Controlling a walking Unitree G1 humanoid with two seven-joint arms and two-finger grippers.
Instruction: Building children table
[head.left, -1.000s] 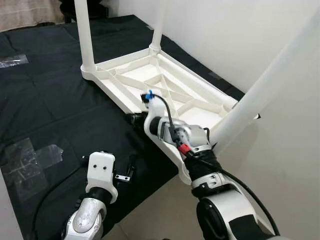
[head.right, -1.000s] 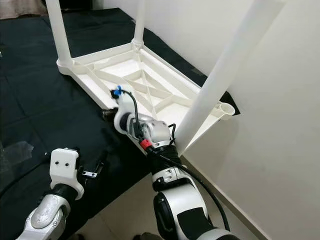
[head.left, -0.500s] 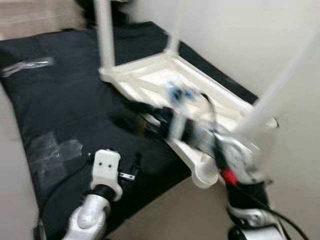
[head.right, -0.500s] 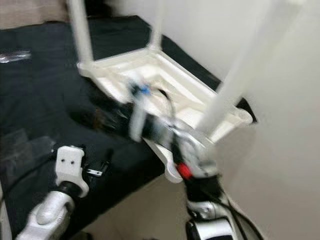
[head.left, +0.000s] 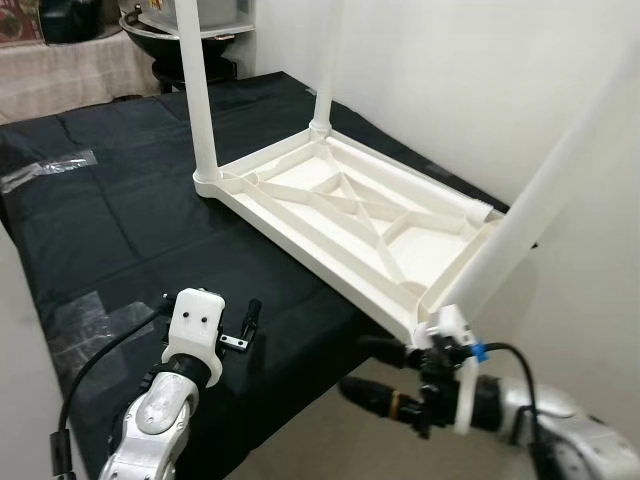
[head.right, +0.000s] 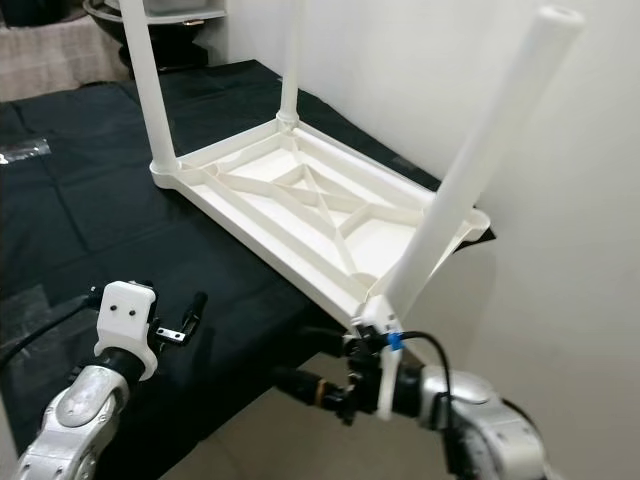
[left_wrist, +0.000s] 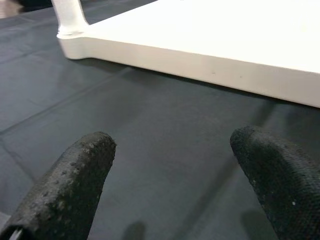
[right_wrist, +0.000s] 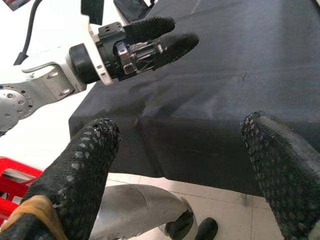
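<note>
Table (head.left: 340, 215) – white ribbed plastic, upturned on black cloth (head.left: 110, 210) – both claws (left_wrist: 172, 175) (right_wrist: 185, 165) spread, empty.

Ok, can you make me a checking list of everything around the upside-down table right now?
Surface: black cloth spread over a raised worktable.
Job's things: white children's table upside down on the cloth, three legs fitted; right corner socket without a leg.
Clutter: clear plastic wrap on the cloth.
Grippers: left gripper open above the cloth; right gripper open beside the table's near corner.
Cables: black cable along the left arm.
Surroundings: white wall.
</note>
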